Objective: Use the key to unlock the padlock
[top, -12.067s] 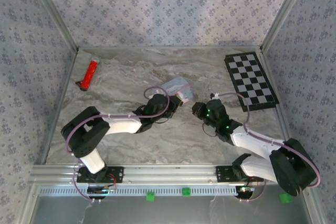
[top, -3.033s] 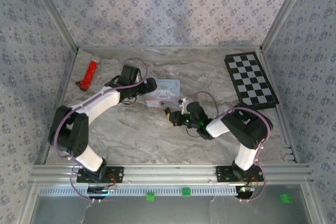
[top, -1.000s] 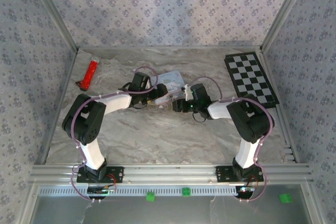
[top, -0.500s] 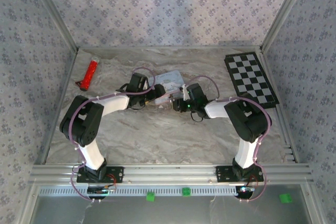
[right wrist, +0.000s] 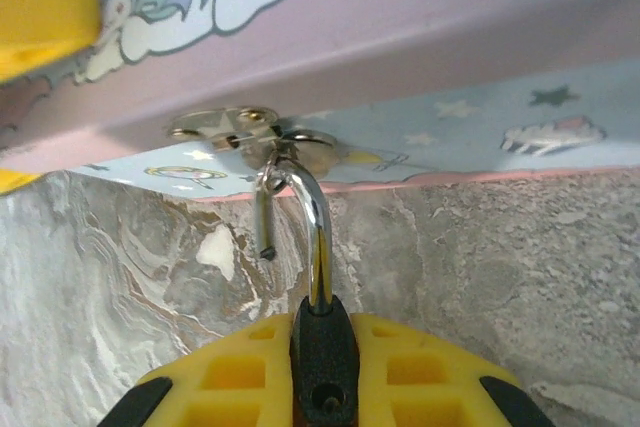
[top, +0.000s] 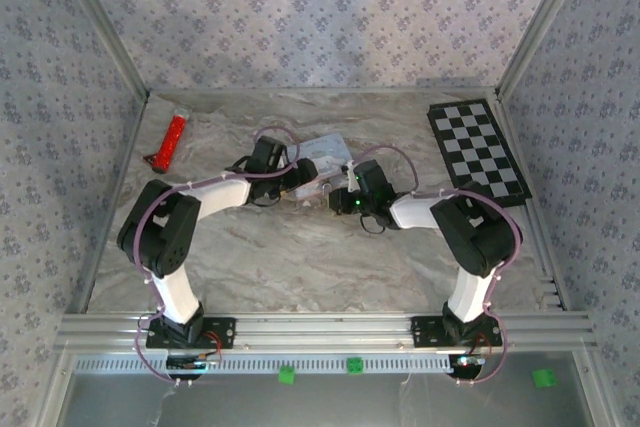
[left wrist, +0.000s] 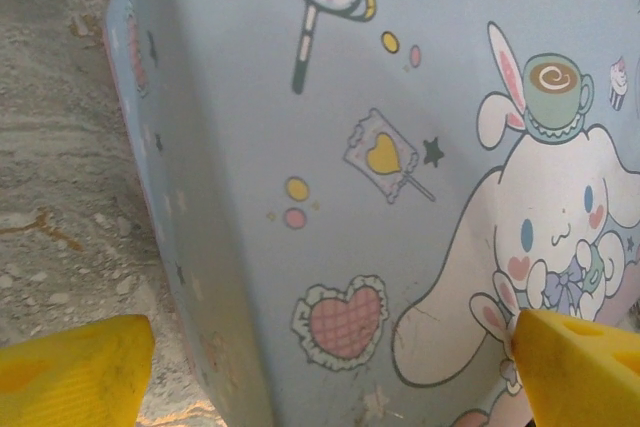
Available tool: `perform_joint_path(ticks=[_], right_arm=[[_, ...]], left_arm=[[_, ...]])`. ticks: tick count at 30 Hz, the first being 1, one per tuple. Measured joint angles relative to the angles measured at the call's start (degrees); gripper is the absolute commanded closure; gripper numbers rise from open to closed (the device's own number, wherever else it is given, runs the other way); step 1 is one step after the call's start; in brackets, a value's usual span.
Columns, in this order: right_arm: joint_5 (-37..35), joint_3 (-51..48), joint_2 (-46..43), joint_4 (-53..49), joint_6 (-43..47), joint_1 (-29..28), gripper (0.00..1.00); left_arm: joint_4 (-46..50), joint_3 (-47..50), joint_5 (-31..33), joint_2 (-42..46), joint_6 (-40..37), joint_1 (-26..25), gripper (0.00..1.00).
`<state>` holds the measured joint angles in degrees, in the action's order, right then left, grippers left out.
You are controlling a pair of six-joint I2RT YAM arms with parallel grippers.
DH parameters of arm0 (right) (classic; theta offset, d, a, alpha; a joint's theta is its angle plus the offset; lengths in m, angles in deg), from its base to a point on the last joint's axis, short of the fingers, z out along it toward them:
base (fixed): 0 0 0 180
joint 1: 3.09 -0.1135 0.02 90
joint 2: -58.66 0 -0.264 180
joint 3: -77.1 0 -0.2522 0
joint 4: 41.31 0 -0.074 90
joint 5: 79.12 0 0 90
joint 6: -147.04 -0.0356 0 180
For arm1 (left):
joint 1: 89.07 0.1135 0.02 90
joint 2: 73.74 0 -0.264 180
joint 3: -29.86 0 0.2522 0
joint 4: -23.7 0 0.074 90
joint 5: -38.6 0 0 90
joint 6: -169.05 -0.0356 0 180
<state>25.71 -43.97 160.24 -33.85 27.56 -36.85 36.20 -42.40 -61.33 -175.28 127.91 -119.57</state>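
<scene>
Right claw (right wrist: pixel 322 335) tight around padlock (right wrist: pixel 325 372)

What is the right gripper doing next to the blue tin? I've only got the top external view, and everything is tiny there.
Observer: In the right wrist view, the right gripper is shut on the black body of the padlock.
Operator: Is the lock attached to the tin?
Observer: Yes. Its silver shackle hooks through a metal hasp on the tin.
Operator: And the left gripper?
Observer: In the left wrist view, the left gripper is open, with its jaws wide apart, one on either side of the tin's edge. I cannot tell whether they touch it.
</scene>
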Motion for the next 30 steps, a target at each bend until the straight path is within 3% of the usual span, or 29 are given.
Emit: perform_joint_path(ticks=[8, 20, 30], right_arm=[[-7.4, -3.5, -0.9, 6.3, -12.8, -1.6, 0.97], [-12.4, -8.9, 3.7, 26.9, -29.4, 1.0, 1.0], [-13.0, -10.1, 4.1, 33.4, -33.7, 3.8, 1.0]], left_arm=[[-1.9, -0.7, 2.6, -1.3, 4.9, -2.8, 0.11], [-4.0, -1.8, 3.8, -3.1, 9.4, -5.6, 0.11], [-4.7, -2.1, 3.5, -3.5, 9.7, -5.6, 0.1]])
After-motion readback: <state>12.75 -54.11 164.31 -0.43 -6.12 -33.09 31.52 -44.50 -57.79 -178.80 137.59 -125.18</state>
